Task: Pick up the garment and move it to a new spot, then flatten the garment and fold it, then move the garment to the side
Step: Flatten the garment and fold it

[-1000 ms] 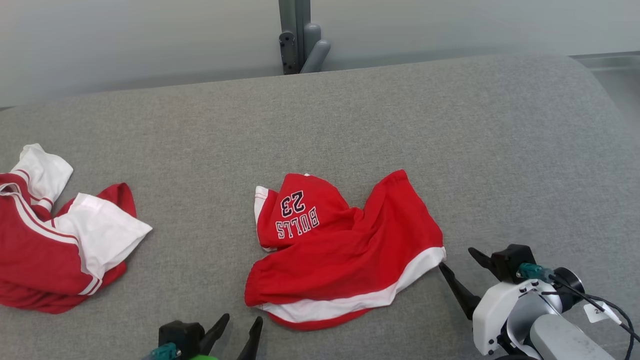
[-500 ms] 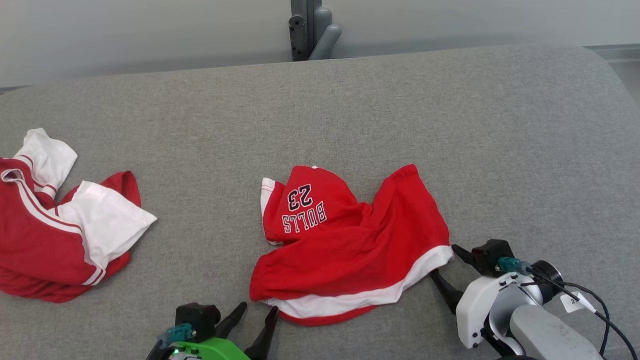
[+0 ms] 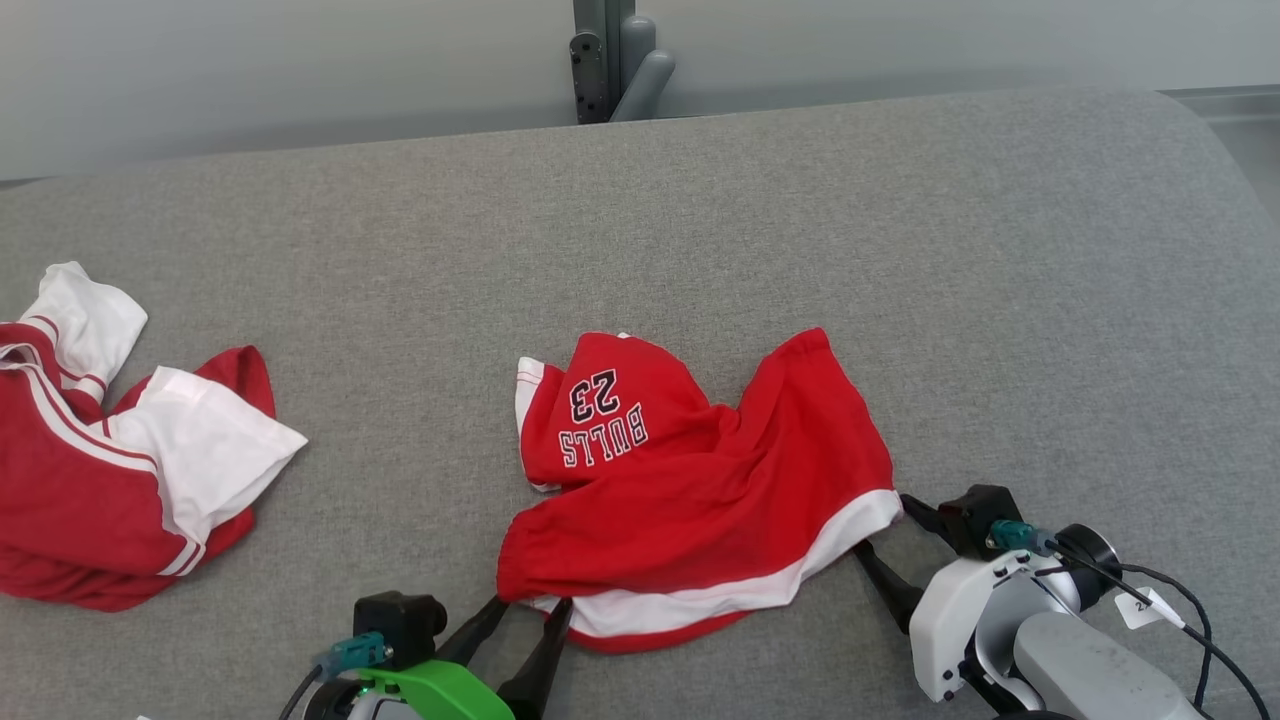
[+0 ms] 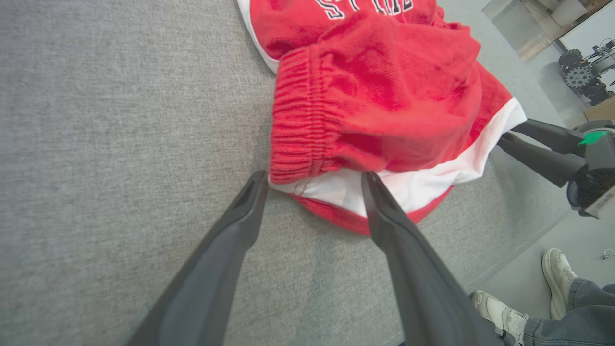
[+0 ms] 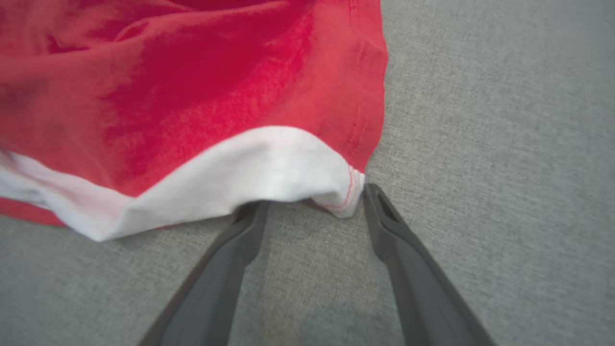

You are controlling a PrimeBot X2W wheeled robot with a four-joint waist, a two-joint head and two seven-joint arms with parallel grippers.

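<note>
Opening on the grey padded surface [image 3: 900, 250], running edge to edge in the head view. Just below centre, toward 6 o'clock: the garment [image 3: 700, 480], red shorts with a white hem band, lying crumpled, number print upside down at its 11 o'clock. Hasn't budged on the cloth over the last second, allowing for a small swing of the camera. Off at 9 o'clock, well apart: a second red-and-white garment [image 3: 100, 480], left alone.

Now the action. In from 4 o'clock with the right gripper [image 3: 882, 524], spread wide, one tip tucked under the white hem corner and the other just beside it, after standing just short a second ago. Up from 7 o'clock with the left gripper [image 3: 530, 612], spread wide too, bracketing the ribbed waistband corner after creeping in from the bottom edge. Nothing pinched yet, nothing lifted.

Reads as the end of the approach for the first pick: two corners lined up, a squeeze on both looking like the next call. Worth watching for a catch on the top layer alone at the waistband.
</note>
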